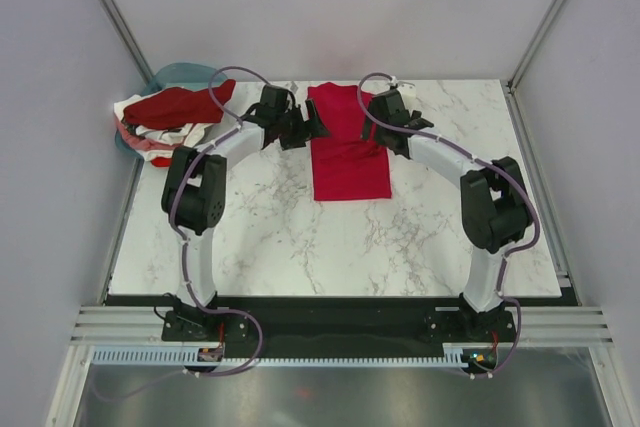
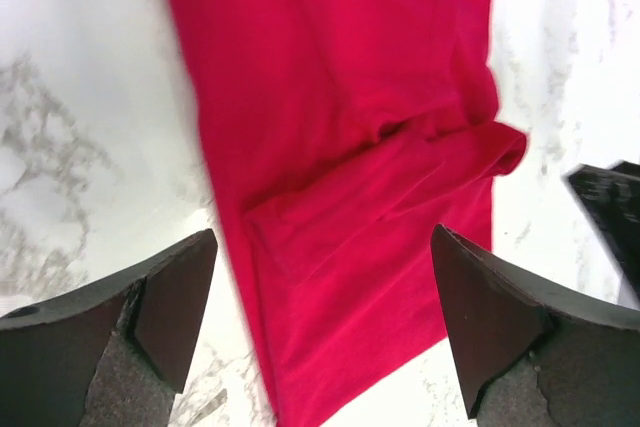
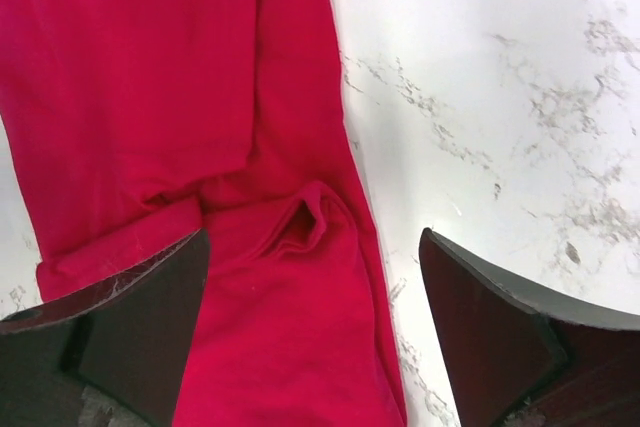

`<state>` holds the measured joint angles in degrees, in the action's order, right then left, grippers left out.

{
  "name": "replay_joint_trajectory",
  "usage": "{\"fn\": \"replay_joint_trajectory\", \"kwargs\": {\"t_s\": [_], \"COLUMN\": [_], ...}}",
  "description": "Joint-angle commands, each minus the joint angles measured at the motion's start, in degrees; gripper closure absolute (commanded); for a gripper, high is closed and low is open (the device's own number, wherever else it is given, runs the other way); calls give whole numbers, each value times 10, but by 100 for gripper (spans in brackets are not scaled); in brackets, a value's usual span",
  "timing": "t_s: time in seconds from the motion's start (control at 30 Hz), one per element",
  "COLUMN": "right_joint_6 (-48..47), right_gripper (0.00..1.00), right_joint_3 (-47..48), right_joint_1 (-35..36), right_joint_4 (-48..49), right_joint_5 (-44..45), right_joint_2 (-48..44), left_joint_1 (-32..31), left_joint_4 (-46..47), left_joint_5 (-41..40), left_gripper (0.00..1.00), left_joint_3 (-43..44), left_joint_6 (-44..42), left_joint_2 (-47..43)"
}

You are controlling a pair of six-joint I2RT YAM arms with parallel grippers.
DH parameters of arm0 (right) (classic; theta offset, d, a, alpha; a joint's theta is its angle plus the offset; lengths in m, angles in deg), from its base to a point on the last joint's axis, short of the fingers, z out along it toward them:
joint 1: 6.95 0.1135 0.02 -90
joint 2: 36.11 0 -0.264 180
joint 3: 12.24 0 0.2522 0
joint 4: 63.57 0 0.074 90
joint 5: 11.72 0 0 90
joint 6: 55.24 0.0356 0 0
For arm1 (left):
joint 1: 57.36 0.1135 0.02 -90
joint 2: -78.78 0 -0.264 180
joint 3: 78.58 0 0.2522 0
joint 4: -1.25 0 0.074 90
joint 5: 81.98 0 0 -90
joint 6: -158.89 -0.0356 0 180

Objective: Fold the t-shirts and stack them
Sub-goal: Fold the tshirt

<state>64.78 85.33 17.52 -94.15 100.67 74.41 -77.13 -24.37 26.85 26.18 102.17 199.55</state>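
A bright crimson t-shirt (image 1: 345, 152) lies flat on the marble table, folded into a long narrow strip running from the far edge toward me. My left gripper (image 1: 308, 127) hovers open over its far left edge; the left wrist view shows the cloth (image 2: 350, 147) between the spread fingers. My right gripper (image 1: 378, 125) hovers open over its far right edge; the right wrist view shows the cloth (image 3: 200, 147) with a small pucker. Neither holds anything. A pile of dark red, white and coral shirts (image 1: 165, 117) lies at the far left.
A teal plastic basin (image 1: 160, 79) sits under and behind the shirt pile at the far left corner. The marble table (image 1: 280, 237) is bounded by metal frame posts and grey walls. The arm bases stand at the near edge.
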Motion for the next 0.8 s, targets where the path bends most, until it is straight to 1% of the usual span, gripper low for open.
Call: {"fn": "replay_joint_trajectory", "kwargs": {"t_s": [0.0, 0.03, 0.07, 0.1, 0.17, 0.23, 0.27, 0.33, 0.37, 0.4, 0.5, 0.6, 0.67, 0.7, 0.77], "right_joint_6": [21, 26, 29, 32, 37, 40, 41, 43, 44, 43, 48, 50, 50, 50, 51], "right_gripper": [7, 8, 11, 13, 20, 24, 29, 35, 39, 41, 41, 37, 35, 35, 34], "right_joint_3": [-40, -67, -79, -91, -123, -152, -164, -195, -205, -214, -249, -269, -284, -293, -320], "right_joint_1": [1, 1, 0, -1, 1, 1, 0, 0, 1, 1, 1, 0, 0, 1, 0], "right_joint_4": [29, 33, 34, 34, 32, 28, 25, 26, 27, 27, 28, 32, 36, 42, 67], "right_joint_5": [24, 26, 20, 14, -16, -39, -59, -78, -81, -77, -65, -67, -77, -86, -116], "right_joint_2": [-71, -85, -108, -117, -137, -150, -161, -178, -181, -186, -188, -183, -181, -182, -188], "left_joint_1": [1, 2, 0, -1, -7, -18, -22, -39, -43, -48, -62, -67, -71, -71, -75], "left_joint_4": [36, 41, 47, 53, 73, 81, 86, 116, 116, 116, 117, 117, 117, 132, 134], "left_joint_5": [-27, -28, -29, -24, -16, -20, -26, -32, -34, -40, -48, -62, -71, -73, -73], "left_gripper": [5, 6, 9, 12, 19, 26, 30, 34, 37, 37, 34, 31, 30, 30, 30], "left_joint_3": [-66, -84, -117, -132, -171, -199, -235, -276, -307, -319, -357, -396, -417, -421, -430], "left_joint_6": [-25, -26, -25, -24, -23, -19, -16, -1, 3, 13, 27, 36, 39, 42, 42], "left_joint_2": [-74, -85, -98, -108, -137, -168, -179, -214, -223, -229, -244, -264, -272, -277, -277]}}
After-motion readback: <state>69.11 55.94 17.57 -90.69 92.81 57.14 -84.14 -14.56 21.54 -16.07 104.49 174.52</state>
